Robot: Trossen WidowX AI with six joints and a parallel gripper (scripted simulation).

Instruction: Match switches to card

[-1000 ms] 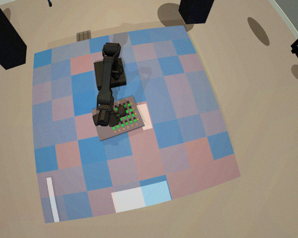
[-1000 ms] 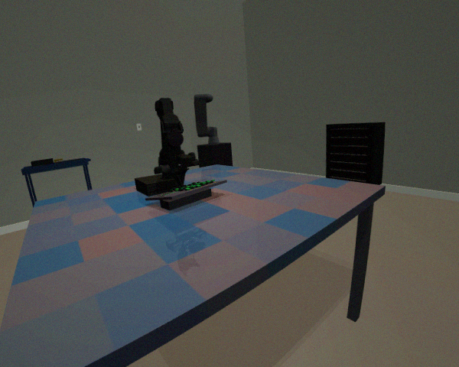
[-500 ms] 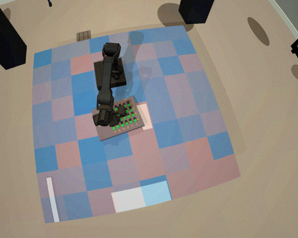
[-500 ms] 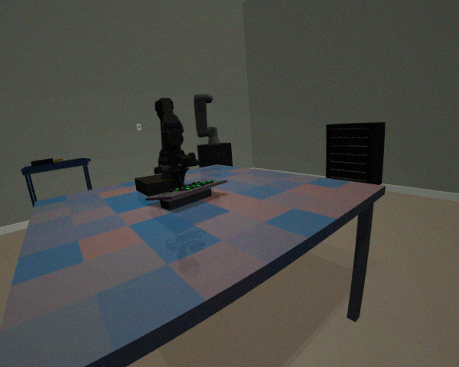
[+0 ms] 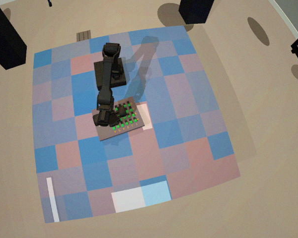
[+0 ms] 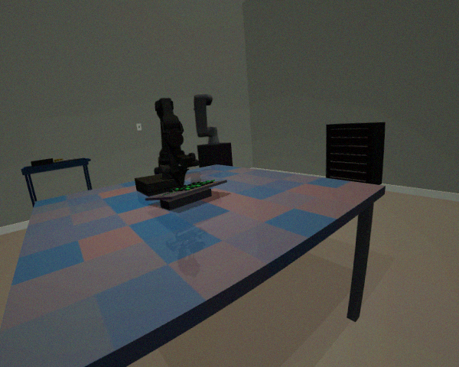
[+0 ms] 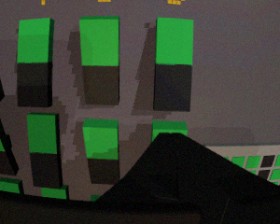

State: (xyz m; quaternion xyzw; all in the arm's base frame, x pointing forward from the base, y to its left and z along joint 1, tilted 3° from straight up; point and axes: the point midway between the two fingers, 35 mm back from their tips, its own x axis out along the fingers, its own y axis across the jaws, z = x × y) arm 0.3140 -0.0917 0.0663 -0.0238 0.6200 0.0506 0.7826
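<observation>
The grey switch panel (image 5: 103,133) (image 6: 219,183) (image 7: 243,93) lies in front of the arm's base, with rows of green and dark grey rocker switches. My gripper (image 7: 168,144) (image 6: 180,184) is shut and empty, low over the panel. In the wrist view its tip covers most of the second-row right-end switch (image 7: 169,126), whose green end shows past it; contact cannot be told. The far-row right-end switch (image 7: 174,44) is fully visible. The small card (image 7: 215,148) shows partly at the right, with green and dark grey squares; the gripper hides the rest. Nearer rows are mostly hidden.
The patchwork table (image 5: 144,158) (image 6: 190,284) carries the panel and the arm's base (image 5: 99,77) (image 6: 152,184). The panel is tilted on a dark block (image 6: 190,199). Yellow digits run beyond the far row, cut off in the wrist view.
</observation>
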